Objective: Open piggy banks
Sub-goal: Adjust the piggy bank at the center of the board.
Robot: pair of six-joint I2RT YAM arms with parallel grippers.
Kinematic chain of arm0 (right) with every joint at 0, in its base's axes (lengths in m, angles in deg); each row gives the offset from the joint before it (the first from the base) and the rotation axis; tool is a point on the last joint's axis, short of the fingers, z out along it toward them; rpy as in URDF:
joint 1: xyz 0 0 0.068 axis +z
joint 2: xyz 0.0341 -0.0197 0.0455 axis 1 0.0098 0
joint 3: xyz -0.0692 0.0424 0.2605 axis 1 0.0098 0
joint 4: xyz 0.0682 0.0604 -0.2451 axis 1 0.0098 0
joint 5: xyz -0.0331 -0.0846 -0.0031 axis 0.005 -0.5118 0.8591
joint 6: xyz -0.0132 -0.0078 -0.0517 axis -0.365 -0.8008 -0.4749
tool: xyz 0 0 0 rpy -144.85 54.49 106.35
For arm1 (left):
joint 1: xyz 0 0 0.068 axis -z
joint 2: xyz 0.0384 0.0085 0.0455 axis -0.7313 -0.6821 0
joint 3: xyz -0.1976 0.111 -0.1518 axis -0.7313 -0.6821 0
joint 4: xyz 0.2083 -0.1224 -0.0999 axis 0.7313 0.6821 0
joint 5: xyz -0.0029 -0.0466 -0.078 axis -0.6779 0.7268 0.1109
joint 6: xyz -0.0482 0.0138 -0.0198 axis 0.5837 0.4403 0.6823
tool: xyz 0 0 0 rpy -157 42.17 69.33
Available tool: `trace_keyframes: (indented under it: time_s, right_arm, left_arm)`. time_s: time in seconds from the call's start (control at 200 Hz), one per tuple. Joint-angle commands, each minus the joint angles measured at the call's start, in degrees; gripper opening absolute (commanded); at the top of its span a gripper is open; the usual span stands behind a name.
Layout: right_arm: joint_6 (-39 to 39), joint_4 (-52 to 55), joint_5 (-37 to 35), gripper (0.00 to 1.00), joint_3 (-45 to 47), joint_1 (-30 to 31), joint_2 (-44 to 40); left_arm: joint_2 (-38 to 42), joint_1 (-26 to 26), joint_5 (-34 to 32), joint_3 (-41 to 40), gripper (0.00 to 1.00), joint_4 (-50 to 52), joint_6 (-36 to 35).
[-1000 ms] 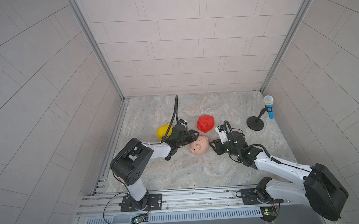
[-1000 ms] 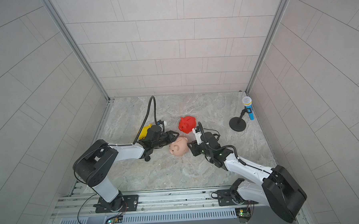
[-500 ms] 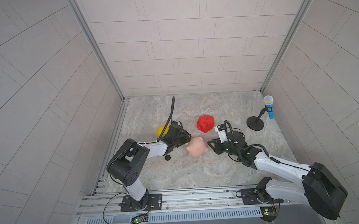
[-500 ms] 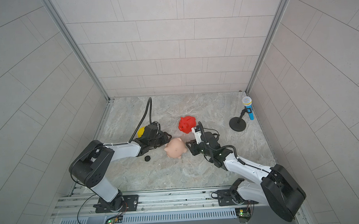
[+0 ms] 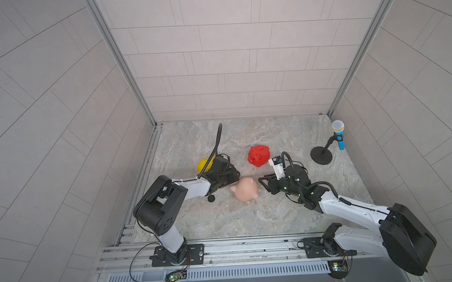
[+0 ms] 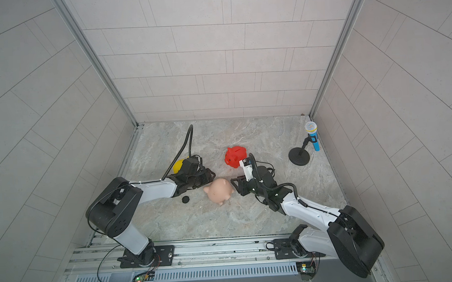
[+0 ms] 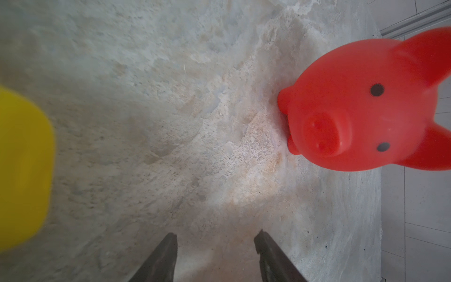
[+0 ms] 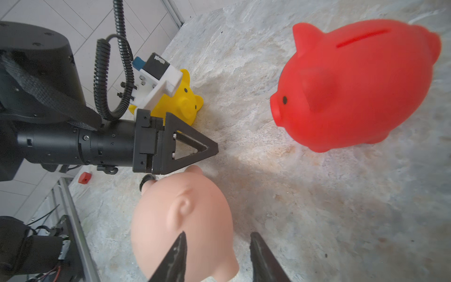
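Pale pink plastic pig bank [image 6: 220,191] lies on grey marbled table [image 6: 223,223], between left gripper [image 6: 211,176] and right gripper [image 6: 234,185]. Small black round plug [image 6: 185,199] loose nearby. Red plastic pig bank [image 6: 235,157] farther back.

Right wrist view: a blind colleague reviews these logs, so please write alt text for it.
A pale pink piggy bank lies on a marble tabletop just ahead of the open right claw. Beyond are a red piggy bank, coin slot up, and a yellow piggy bank partly hidden by the left claw.
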Motion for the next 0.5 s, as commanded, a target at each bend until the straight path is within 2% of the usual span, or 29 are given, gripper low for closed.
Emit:
trace_keyframes:
  time_s: [0.0,0.17,0.375,0.495]
  right_arm:
    - [0.2,-2.2,0.5,0.52,0.2,1.2,0.5]
    - [-0.1,-4.4,0.3,0.58,-2.0,2.5,4.2]
    - [0.3,-7.6,-1.3,0.57,-4.7,2.7,9.8]
    - [0.8,-7.5,-2.2,0.53,-6.2,2.7,12.5]
  left_arm:
    - [3.1,0.2,-1.6,0.1,0.62,1.7,-1.7]
    - [4.3,0.2,-1.7,0.9,0.64,3.1,-2.5]
    - [5.2,0.2,-1.4,0.5,0.66,3.5,-2.7]
    - [5.4,0.2,-1.2,0.6,0.66,3.8,-3.1]
